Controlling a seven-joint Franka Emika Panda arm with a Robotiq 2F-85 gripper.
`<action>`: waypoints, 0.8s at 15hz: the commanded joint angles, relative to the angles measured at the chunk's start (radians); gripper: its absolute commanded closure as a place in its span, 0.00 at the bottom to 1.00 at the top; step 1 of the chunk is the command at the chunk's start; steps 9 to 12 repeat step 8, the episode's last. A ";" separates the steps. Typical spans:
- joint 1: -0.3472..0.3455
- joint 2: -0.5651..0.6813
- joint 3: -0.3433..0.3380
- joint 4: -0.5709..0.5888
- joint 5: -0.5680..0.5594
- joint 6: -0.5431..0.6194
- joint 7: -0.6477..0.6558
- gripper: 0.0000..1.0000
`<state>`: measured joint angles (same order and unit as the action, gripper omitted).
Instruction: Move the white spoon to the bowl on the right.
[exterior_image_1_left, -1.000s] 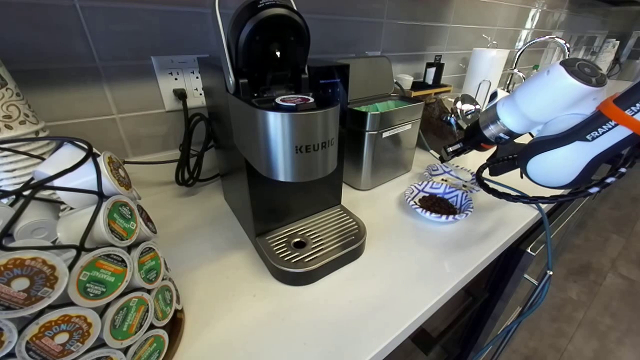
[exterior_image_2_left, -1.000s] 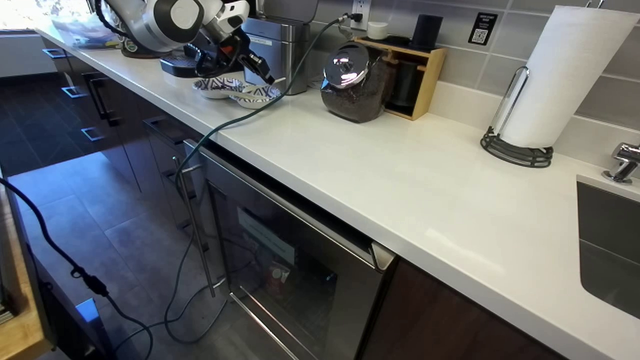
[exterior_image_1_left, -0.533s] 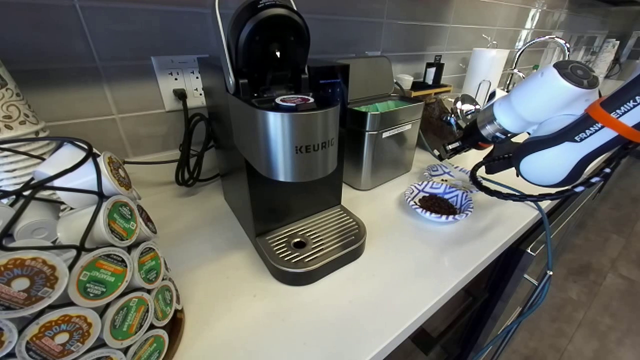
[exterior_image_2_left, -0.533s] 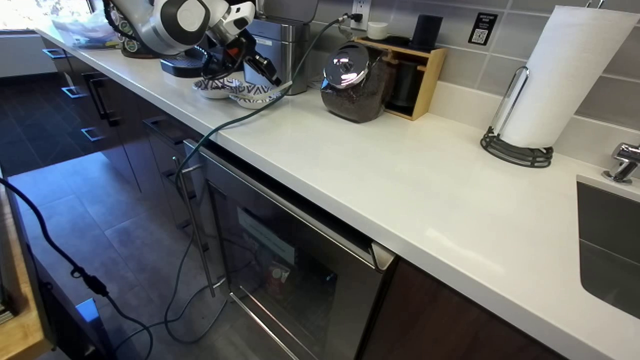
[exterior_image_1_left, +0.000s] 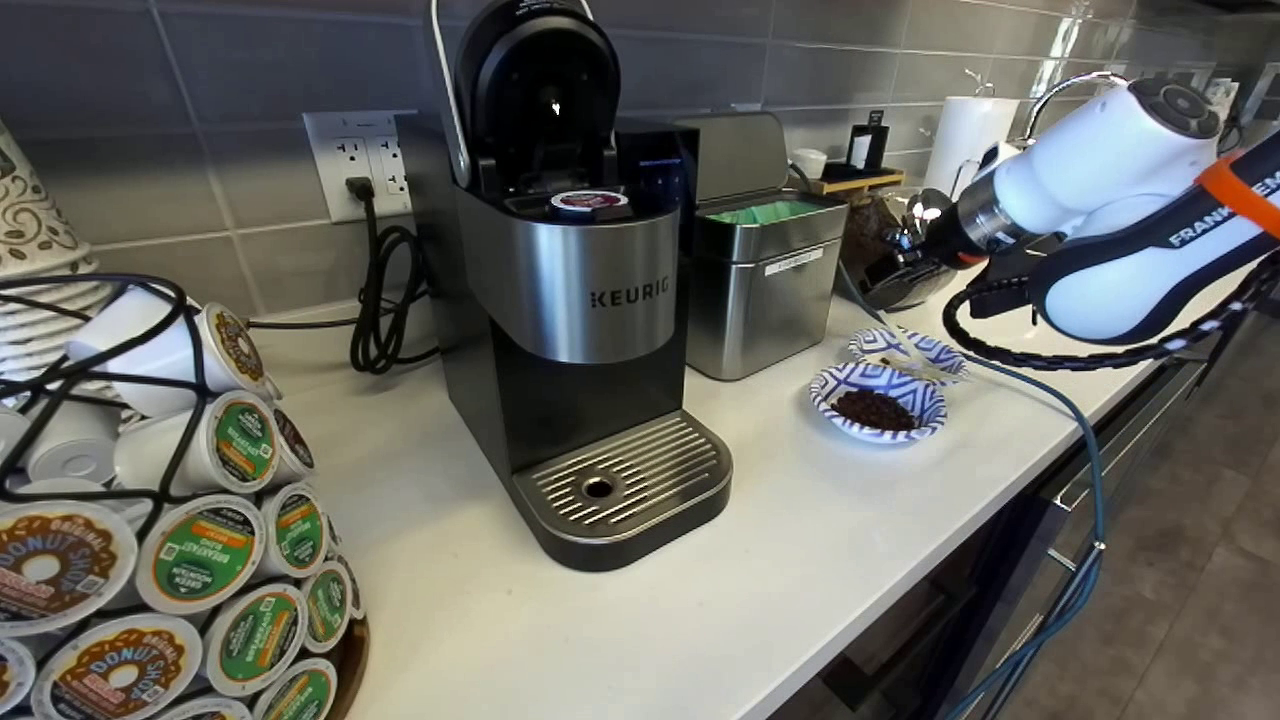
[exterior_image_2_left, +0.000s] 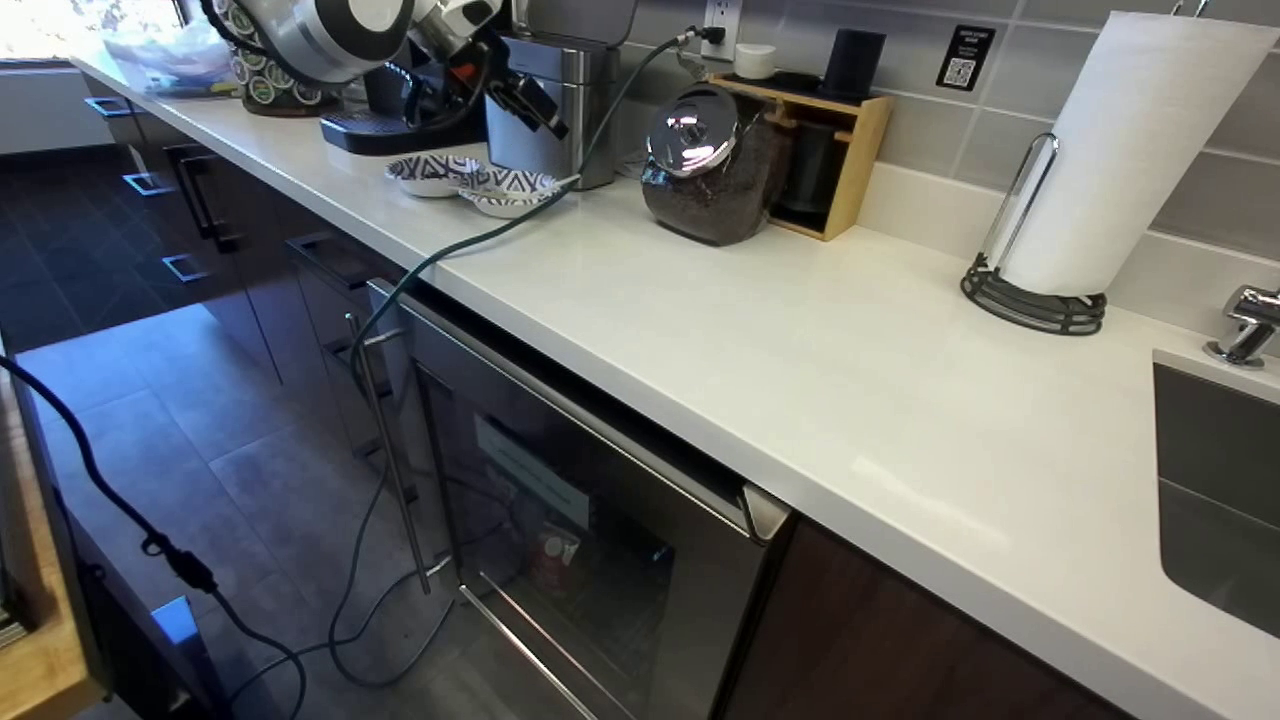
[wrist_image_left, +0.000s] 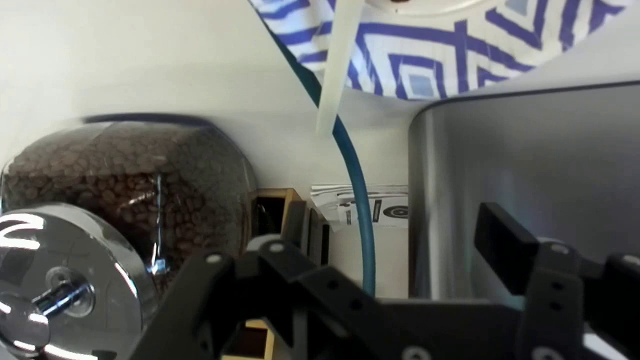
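The white spoon (wrist_image_left: 337, 65) rests in the bowl (wrist_image_left: 425, 60) with the blue-and-white pattern, its handle sticking out past the rim. That bowl (exterior_image_2_left: 508, 208) stands on the right of the pair in an exterior view, and the spoon's handle tip (exterior_image_2_left: 567, 184) leans over its edge there. A matching bowl (exterior_image_1_left: 835, 392) beside it contains dark brown bits. Above and behind the spoon hangs my gripper (wrist_image_left: 400, 232), its fingers spread wide with nothing between them. In an exterior view the gripper (exterior_image_1_left: 888, 280) is in the air, clear of both bowls.
A steel bin (wrist_image_left: 500, 150) lies close beside one finger. On the opposite side is a coffee bean jar (wrist_image_left: 165, 175) with a shiny lid. The blue cable (wrist_image_left: 352, 165) runs under the spoon handle. The coffee maker (exterior_image_1_left: 590, 290) stands farther along the counter.
My gripper has opened and let go of the spoon's handle, then risen away from it. The spoon has settled lower, staying in the bowl.
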<state>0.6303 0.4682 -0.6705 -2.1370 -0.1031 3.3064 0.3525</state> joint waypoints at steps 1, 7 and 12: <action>-0.012 -0.237 0.075 -0.130 -0.082 -0.139 -0.088 0.00; -0.026 -0.361 0.186 -0.172 -0.053 -0.242 -0.185 0.00; -0.028 -0.398 0.201 -0.194 -0.053 -0.253 -0.200 0.00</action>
